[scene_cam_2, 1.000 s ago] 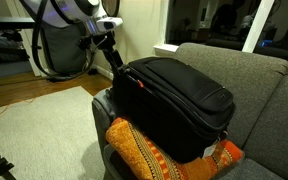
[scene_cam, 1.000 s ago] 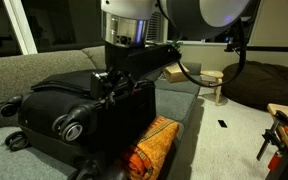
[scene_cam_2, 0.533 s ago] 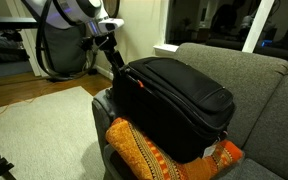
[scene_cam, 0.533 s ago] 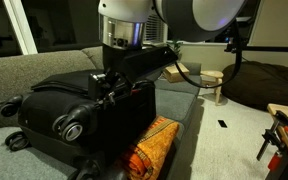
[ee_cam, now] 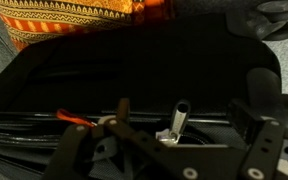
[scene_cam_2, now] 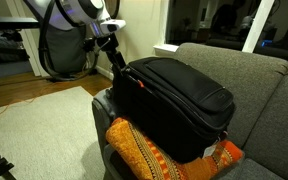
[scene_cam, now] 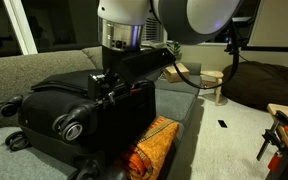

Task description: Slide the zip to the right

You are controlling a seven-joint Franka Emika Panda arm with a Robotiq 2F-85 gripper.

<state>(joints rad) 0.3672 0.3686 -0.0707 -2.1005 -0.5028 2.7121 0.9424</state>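
A black suitcase (scene_cam: pixel 54 100) lies on a grey sofa and shows in both exterior views (scene_cam_2: pixel 184 95). In the wrist view its silver zip pull (ee_cam: pixel 178 120) stands up from the zip track along the case's edge. My gripper (ee_cam: pixel 184 135) is down at that edge with its fingers apart, one on each side of the pull and not closed on it. In the exterior views the gripper (scene_cam: pixel 114 88) (scene_cam_2: pixel 114 62) sits at the case's upper end, its fingertips hidden against the black fabric.
An orange patterned cushion (scene_cam: pixel 149 148) (scene_cam_2: pixel 144 150) lies against the suitcase on the sofa (scene_cam_2: pixel 254 70). A small red tag (ee_cam: pixel 74 118) hangs near the zip. A wooden stool (scene_cam: pixel 214 85) and a dark beanbag (scene_cam: pixel 269 85) stand behind.
The arm has shifted very slightly; the gripper stays at the zip and the suitcase has not moved.
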